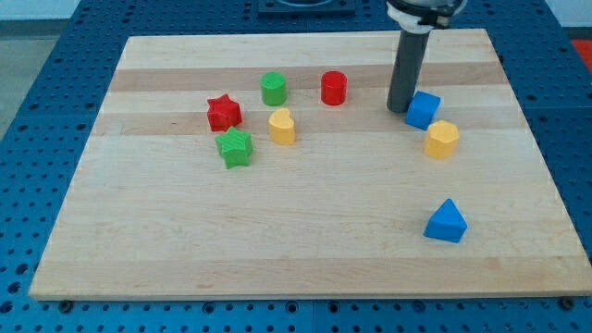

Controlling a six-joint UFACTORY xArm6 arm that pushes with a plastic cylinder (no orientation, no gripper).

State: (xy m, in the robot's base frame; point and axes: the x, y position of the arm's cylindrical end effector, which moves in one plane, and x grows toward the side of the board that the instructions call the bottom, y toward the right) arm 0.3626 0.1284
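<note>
— Where does your end effector stand?

— Your rod comes down from the view's top right, and my tip [400, 110] rests on the tabletop [305, 231] just to the view's left of the blue cube [422, 109]. The two look to be touching, or all but touching; you cannot tell which from this angle. There are no jaws on this end effector, so nothing is apart, together or clamped: it is one straight dark rod, and it holds nothing.

— What lies next to that?

— Just below and to the view's right of the blue cube you have a yellow block [442, 139], roughly a hexagonal prism, near the cube but a little apart from it. Further toward the view's bottom, well apart from both, sits a blue triangular block [446, 222].

— And on the other side of the rod?

— To the view's left of your tip, near it, stands a red cylinder [334, 88]. Beyond it is a green cylinder [273, 89]. Below that green one you see a yellow block [282, 126] with a rounded, heart-like top. Further to the view's left a red star [223, 113] sits just above a green star [235, 147], the two near each other.

— What carries it all?

— A pale wooden board, lying on a blue perforated surface [55, 92].
</note>
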